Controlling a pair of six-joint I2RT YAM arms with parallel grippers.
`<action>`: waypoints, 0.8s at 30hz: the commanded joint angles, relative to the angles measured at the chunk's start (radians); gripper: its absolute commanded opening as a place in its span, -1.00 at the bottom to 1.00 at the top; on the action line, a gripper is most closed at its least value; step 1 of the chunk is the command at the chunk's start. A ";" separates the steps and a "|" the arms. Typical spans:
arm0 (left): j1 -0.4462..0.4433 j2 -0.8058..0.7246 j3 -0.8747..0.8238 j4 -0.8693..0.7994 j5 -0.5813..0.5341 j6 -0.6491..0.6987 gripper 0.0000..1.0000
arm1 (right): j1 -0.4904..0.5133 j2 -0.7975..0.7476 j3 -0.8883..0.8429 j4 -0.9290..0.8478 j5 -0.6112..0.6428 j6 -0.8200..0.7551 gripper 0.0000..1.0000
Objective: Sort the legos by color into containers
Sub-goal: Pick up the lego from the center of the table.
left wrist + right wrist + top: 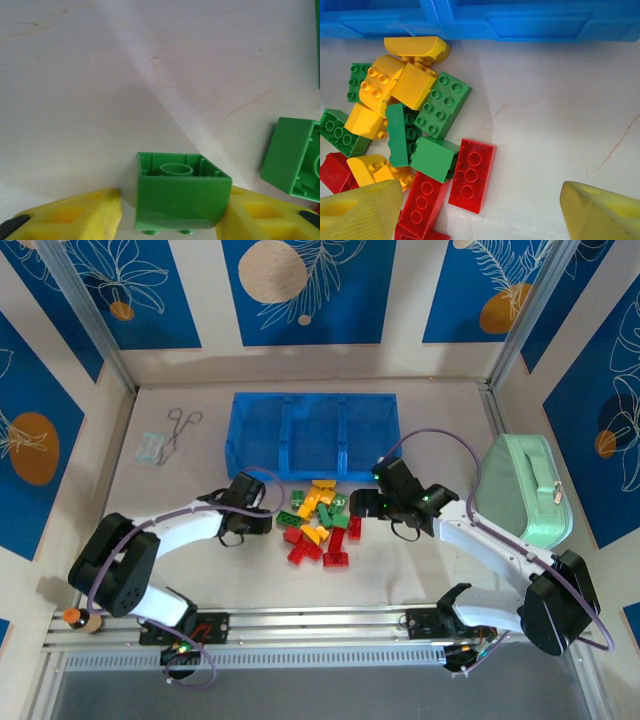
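The legos [318, 525] lie in a loose red, green and yellow pile in front of the blue tray of containers [312, 435]. My left gripper [268, 520] is at the pile's left edge. In the left wrist view a green brick [180, 197] lies hollow side out between the yellow fingers [65, 215]; the right one touches it, and a narrow gap remains on the left. My right gripper [480, 215] is open above the table at the pile's right edge. A red brick [471, 175] lies just ahead of it, with the tray wall [520, 22] beyond.
A mint-green zippered case [520, 490] stands at the right, close to the right arm. Metal forceps [180, 425] and a small clear packet [152, 447] lie at the back left. A second green brick [295, 157] lies right of the left gripper.
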 commanded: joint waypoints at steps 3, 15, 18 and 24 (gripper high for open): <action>-0.039 0.042 0.021 0.074 0.031 0.032 -0.12 | 0.004 -0.014 -0.015 0.008 -0.005 0.015 0.64; -0.061 -0.066 0.048 0.003 -0.014 0.044 -0.42 | 0.002 -0.015 -0.012 0.012 -0.005 0.009 0.63; -0.061 -0.101 0.066 -0.018 -0.020 0.044 -0.44 | 0.000 -0.015 -0.011 0.009 -0.005 0.011 0.63; -0.061 -0.134 0.143 -0.049 0.001 0.053 -0.46 | 0.002 -0.027 -0.025 0.009 -0.009 0.022 0.62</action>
